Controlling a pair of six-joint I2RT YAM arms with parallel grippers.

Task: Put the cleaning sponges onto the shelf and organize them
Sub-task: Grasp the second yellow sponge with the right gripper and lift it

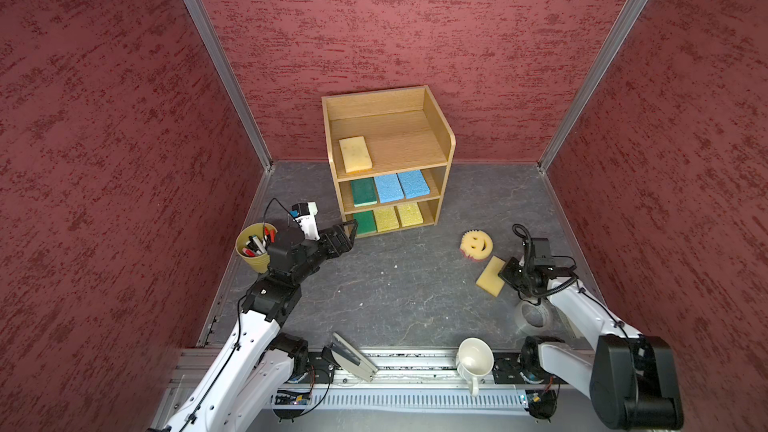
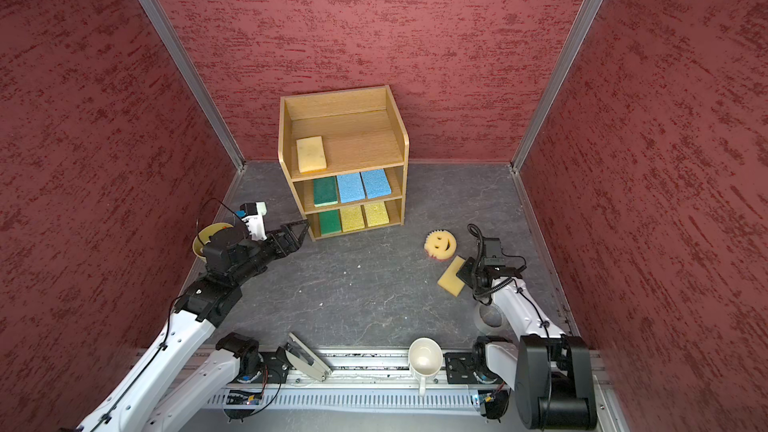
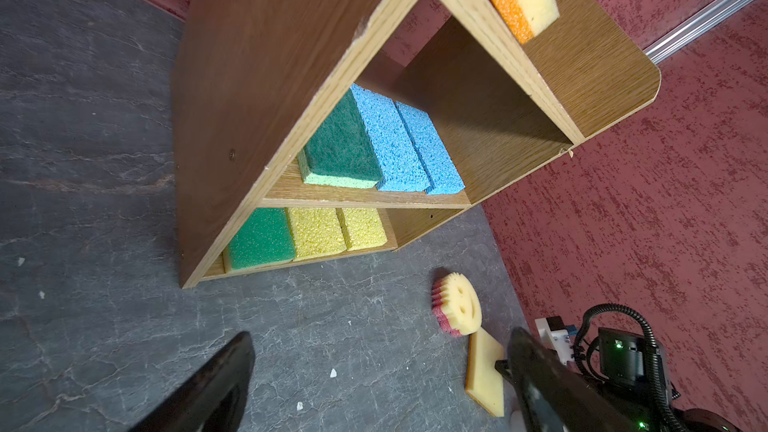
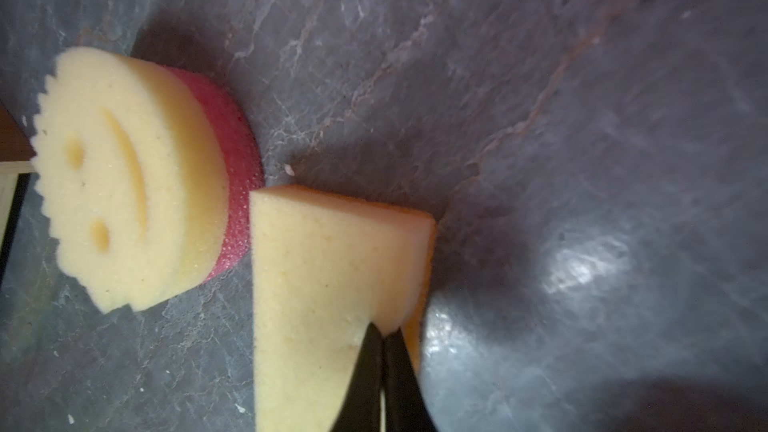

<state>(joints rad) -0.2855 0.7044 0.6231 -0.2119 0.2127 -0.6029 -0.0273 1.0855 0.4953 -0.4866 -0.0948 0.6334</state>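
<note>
Pen cup (image 2: 198, 248) partly behind left arm (image 2: 232, 261), tan sponge (image 4: 316, 305) cropped by frame edge

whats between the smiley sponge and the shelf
Nothing but bare dark tabletop lies between the smiley sponge and the shelf; both top views and the left wrist view show that gap.

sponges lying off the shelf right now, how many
2. The round smiley sponge lies on the table right of the shelf; the tan sponge sits beside it, touched at one edge by the right gripper. Others could be hidden.
</note>
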